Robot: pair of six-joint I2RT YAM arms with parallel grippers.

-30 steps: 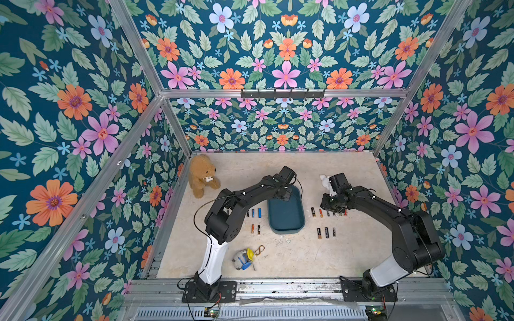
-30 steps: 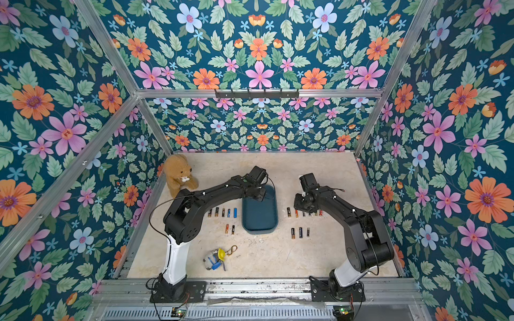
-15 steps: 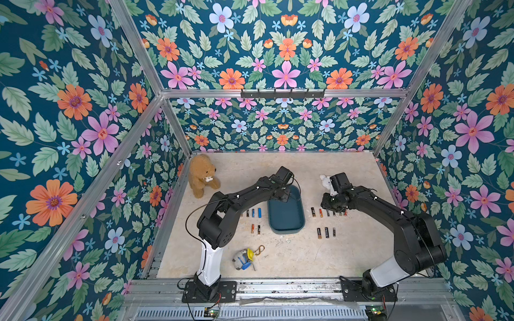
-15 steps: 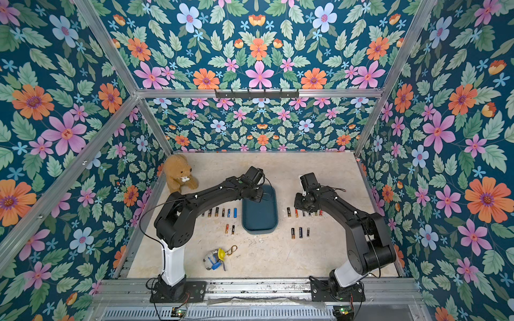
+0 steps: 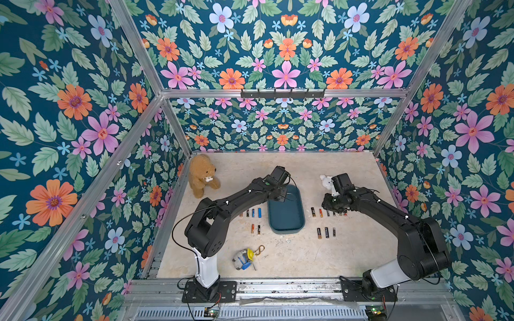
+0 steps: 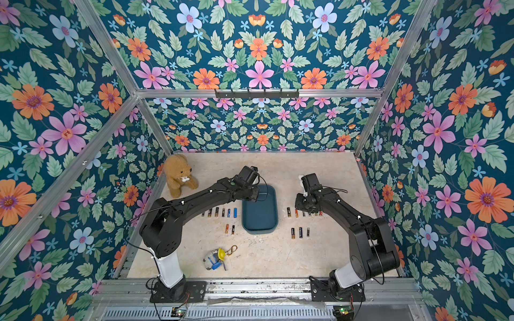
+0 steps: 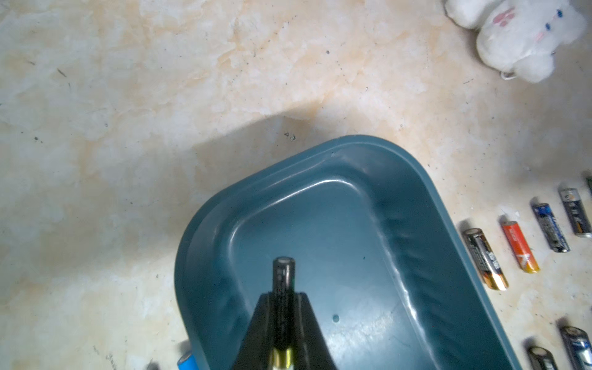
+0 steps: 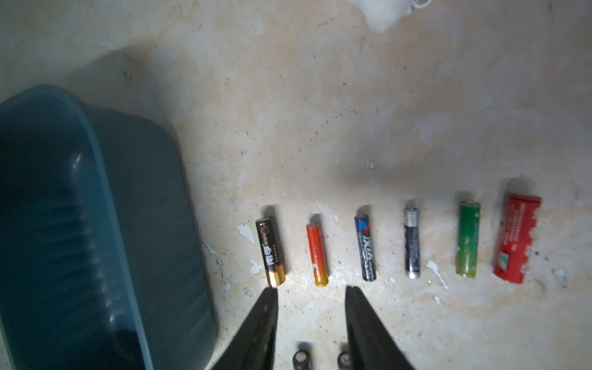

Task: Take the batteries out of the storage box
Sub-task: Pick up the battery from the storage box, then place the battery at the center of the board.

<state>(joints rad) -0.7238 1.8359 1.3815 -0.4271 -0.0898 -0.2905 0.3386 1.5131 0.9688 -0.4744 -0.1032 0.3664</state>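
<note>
Left fingers (image 7: 304, 323) were clamped on one black battery (image 7: 283, 278). Its long axis ran straight out past the tips, above the far end of the box (image 7: 416, 256) (otherwise empty, as far as visible). Set-down on the table (image 5: 278, 258) probably lay to the left. Right fingers (image 8: 262, 323) stood part open, empty, over laid-out batteries (image 8: 365, 248). Since a second earlier the left elbow had dropped and the right one a little too.

Both top views are bright, evenly lit and sharp, the walls (image 5: 83, 116) splaying toward the edges. In the left wrist view the left fingers (image 7: 256, 339) and the battery (image 7: 283, 282) they pinch blur up close. A broad shadow crosses the tabletop (image 7: 160, 96) beside the storage box (image 7: 416, 230), whose wall glints. The right wrist view is dim, its corners dark and the right fingers (image 8: 259, 330) soft.
</note>
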